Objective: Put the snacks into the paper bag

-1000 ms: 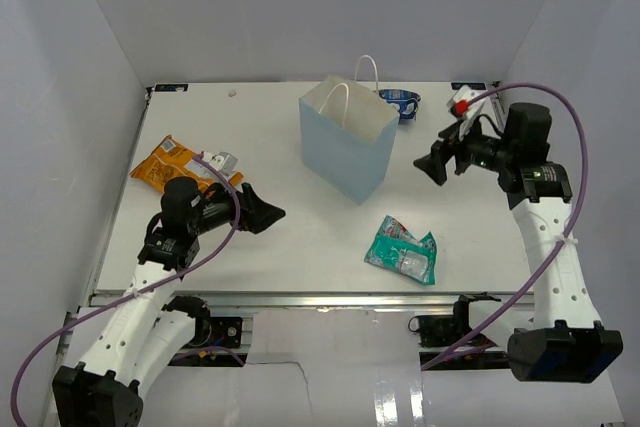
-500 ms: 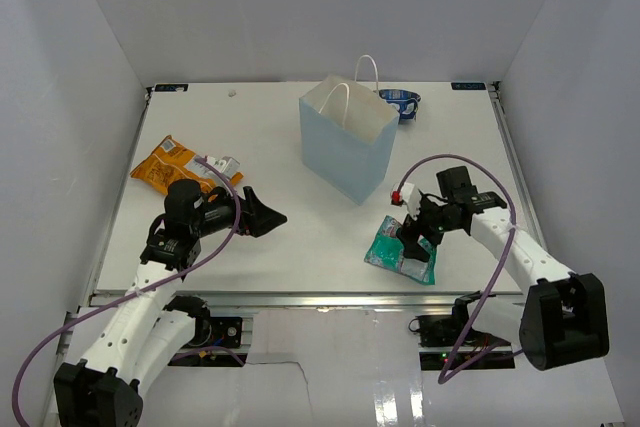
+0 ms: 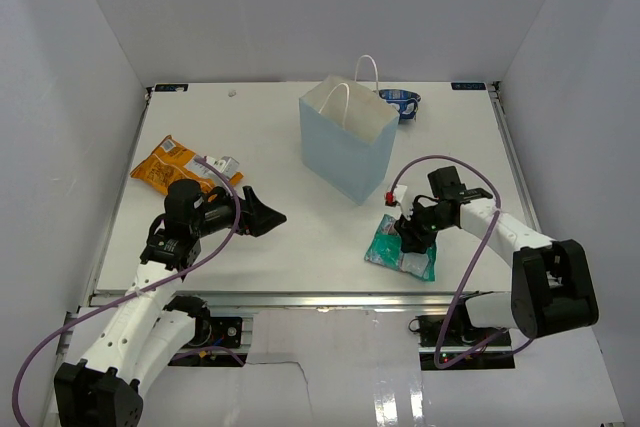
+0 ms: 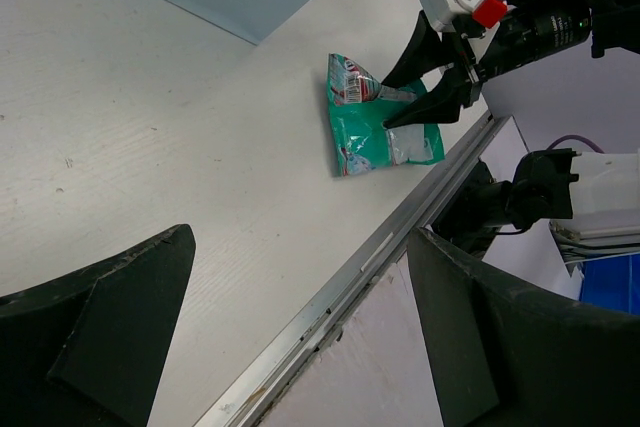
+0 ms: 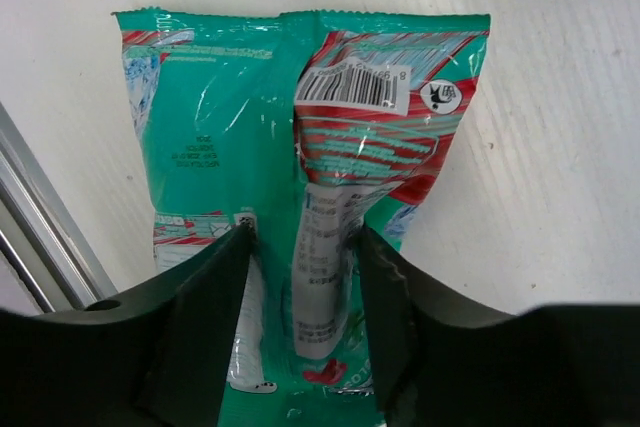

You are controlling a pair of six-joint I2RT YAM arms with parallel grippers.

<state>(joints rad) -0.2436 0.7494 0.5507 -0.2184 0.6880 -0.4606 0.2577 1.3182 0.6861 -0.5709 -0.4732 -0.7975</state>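
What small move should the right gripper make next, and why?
Probably close the right gripper. Its open fingers stand on either side of the raised middle fold of the green packet, which lies flat on the table. Closing should pinch that fold for lifting.

Bare table [image 3: 320,237] lies open between left gripper [image 3: 272,215] and teal packet [image 3: 392,259], a straight lane. Bag [image 3: 348,147] stands upright mid-table, blocking the back; mouth faces up, handles [image 3: 368,69] arched over it. Right gripper [image 3: 410,239] sits on the packet, front rail [image 3: 300,297] near.
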